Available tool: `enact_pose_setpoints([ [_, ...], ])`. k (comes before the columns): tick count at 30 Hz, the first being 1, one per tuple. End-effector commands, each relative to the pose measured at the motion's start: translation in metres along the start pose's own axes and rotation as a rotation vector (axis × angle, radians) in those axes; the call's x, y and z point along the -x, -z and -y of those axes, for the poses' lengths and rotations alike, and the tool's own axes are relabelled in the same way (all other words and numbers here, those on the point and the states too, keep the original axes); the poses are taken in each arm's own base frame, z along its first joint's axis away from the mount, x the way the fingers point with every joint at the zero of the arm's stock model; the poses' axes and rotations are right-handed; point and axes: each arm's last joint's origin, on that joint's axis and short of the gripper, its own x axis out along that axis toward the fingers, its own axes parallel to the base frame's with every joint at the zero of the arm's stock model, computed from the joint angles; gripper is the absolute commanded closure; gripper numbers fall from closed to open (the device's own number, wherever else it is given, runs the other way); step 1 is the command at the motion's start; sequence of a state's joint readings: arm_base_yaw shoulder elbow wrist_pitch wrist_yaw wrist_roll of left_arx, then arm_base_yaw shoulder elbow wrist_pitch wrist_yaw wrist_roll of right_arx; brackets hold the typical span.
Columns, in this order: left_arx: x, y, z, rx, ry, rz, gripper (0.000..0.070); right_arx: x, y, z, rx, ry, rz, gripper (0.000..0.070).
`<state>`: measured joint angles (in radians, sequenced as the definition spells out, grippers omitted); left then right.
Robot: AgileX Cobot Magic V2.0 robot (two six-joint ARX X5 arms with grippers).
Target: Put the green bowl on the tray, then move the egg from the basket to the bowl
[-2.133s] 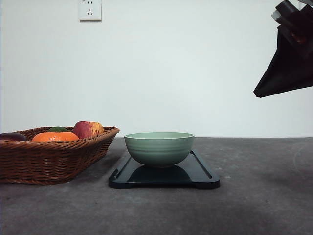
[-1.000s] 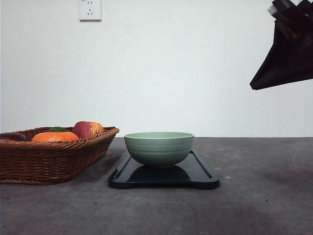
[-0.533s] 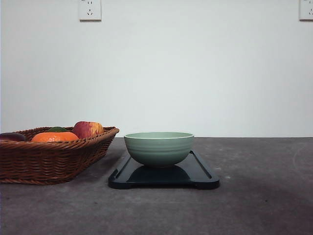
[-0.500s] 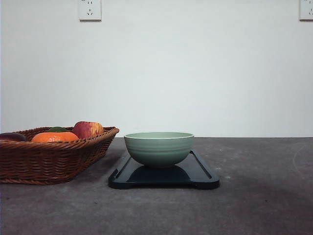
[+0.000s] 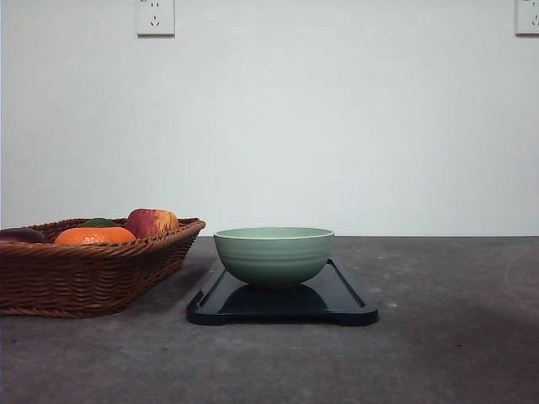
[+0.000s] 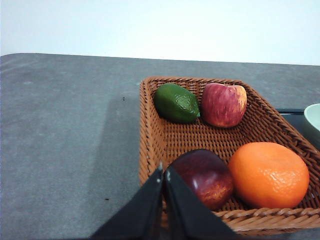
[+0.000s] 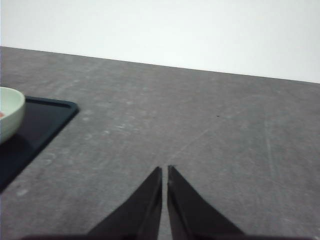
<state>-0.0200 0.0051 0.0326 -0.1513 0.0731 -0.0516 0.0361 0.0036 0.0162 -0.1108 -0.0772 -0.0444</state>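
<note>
No legible text anywhere.

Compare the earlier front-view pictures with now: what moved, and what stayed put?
The dark arm part at the upper right moved away and left the front view, uncovering a wall socket. Nothing was grasped or released. The green bowl stayed on the tray, and the basket with its fruit is unchanged.

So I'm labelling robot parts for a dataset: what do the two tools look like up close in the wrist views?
The left tool and right tool look alike: each has two matte black fingers, flat-sided and wedge-shaped, broad at the base and tapering to thin pointed tips with a faintly lighter edge. No cables, markings or printed labels show on them.
</note>
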Motion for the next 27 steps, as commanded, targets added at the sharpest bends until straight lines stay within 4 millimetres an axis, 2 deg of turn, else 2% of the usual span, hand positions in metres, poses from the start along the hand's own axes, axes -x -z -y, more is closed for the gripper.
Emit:
enact_pose_setpoints([
  [1, -0.0016, 0.0048, -0.0005, -0.01, -0.003, -0.004, 0.07, -0.0003, 0.0014, 0.0004, -0.012, 0.004, -0.004, 0.0689],
  [27, -0.0016, 0.0048, -0.0004, -0.01, -0.002, -0.004, 0.07, -0.0003, 0.0007, 0.0004, -0.011, 0.004, 0.002, 0.0689],
])
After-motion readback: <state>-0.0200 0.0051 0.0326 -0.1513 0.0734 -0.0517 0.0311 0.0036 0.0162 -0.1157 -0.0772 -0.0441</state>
